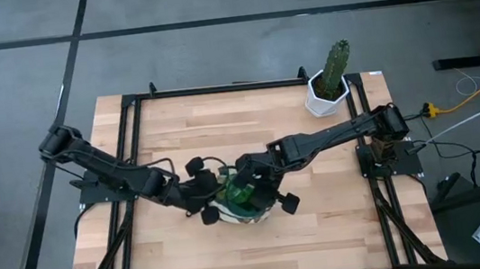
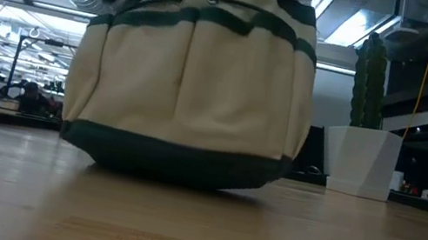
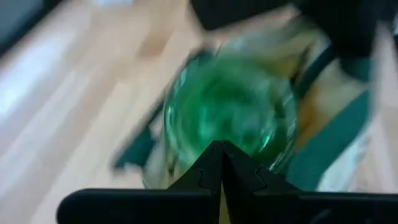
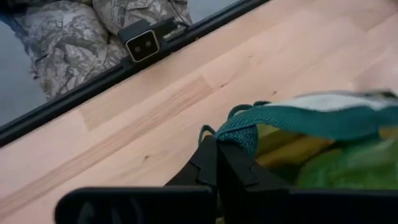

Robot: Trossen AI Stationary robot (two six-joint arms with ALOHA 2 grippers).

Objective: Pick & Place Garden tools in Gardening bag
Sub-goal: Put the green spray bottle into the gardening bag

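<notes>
The cream gardening bag [image 1: 243,210] with dark green trim stands upright on its base at the table's near middle and fills the low view [image 2: 194,81]. The translucent green spray bottle [image 3: 230,106] stands inside it and also shows in the right wrist view [image 4: 348,168]. My left gripper [image 3: 221,155] is shut, just above the bag's left side [image 1: 218,194], with its tips right in front of the bottle. My right gripper [image 4: 217,149] is shut on the bag's rim at its right side [image 1: 257,192]. The shears, rake and trowel are not plainly visible. My left gripper's shut tips stand right at the spray bottle; I cannot tell whether they touch it. My right gripper pinches the bag's dark green rim band [image 4: 239,134] between its two fingers, coming from the table's right and slanting down. The bag stays upright with its base on the table.
A cactus in a white faceted pot [image 1: 329,83] stands at the far right corner and shows in the low view [image 2: 361,137]. Bare wooden table lies around the bag. A person in camouflage trousers [image 4: 87,37] stands beyond the table's edge.
</notes>
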